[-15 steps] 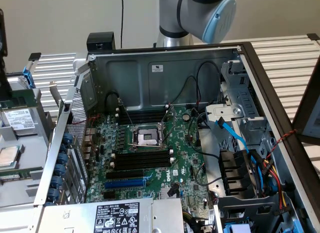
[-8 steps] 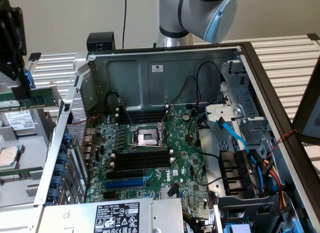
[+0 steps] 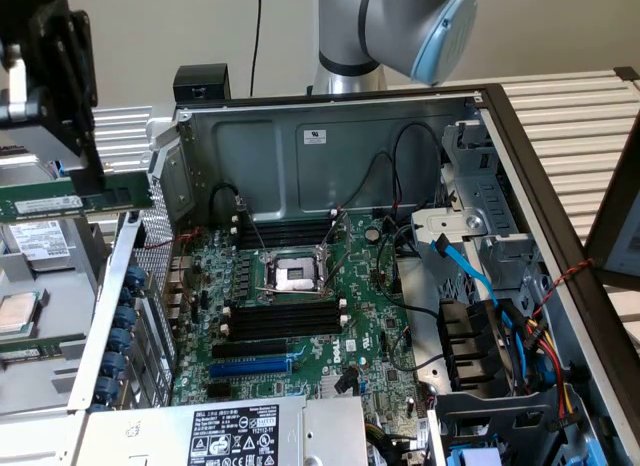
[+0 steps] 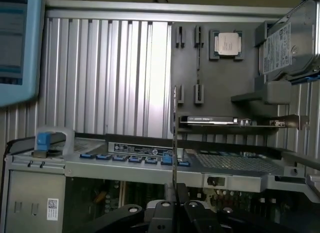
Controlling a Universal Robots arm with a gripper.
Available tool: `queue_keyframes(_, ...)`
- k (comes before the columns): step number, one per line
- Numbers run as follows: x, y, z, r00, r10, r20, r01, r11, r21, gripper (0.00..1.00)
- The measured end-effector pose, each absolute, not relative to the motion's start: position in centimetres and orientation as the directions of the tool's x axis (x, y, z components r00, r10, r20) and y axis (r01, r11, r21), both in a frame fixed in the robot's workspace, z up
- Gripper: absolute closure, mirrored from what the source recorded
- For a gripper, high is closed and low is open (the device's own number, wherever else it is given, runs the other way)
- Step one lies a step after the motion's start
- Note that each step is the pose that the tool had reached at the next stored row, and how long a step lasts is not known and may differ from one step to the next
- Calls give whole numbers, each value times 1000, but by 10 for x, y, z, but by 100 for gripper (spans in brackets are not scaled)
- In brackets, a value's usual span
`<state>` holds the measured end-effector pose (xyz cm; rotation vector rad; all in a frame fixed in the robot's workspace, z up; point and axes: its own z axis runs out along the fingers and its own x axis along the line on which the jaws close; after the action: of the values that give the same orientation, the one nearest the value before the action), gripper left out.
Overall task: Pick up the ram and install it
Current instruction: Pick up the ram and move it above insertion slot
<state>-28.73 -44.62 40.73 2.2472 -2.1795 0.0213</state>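
Step in hand: by my reading you are in the carry; the ram (image 3: 75, 200) is picked up and off any support; the install is not yet done, since no part of the stick sits in a slot.
Pincer: your pincer (image 3: 92, 176) is closed narrow on the ram, taking it from above; in the wrist view the fingers (image 4: 161, 218) pinch it from both flat sides.
Where the ram is: outside the case (image 3: 280, 146), beyond its side wall on the exterior view's left; higher than the motherboard (image 3: 380, 326) in the case; well apart from the memory slots (image 3: 285, 313).
Target, as I judge it: the long black memory slots with white end clips, inside the case on either side of the processor socket (image 3: 297, 276); the blue slot (image 3: 250, 366), further from the case's back wall, is not for this stick.
What seating calls for: you need the stick's long edge parallel to one slot and directly over it, contacts down, notch matched to the key; I cannot tell whether the end clips stand open; a tilt would likely jam one end, so press evenly.
How the ram looks: a long, thin, flat green board with a pale label; held level, flat face towards the exterior camera; edge-on in the wrist view, a thin line (image 4: 174, 138) rising from between the fingers; chips too small to make out.
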Motion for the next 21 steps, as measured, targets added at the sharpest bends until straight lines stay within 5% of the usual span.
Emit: queue_keyframes(21,-192,-446,407,31,-999,-12,-1000,-31,-2,87)
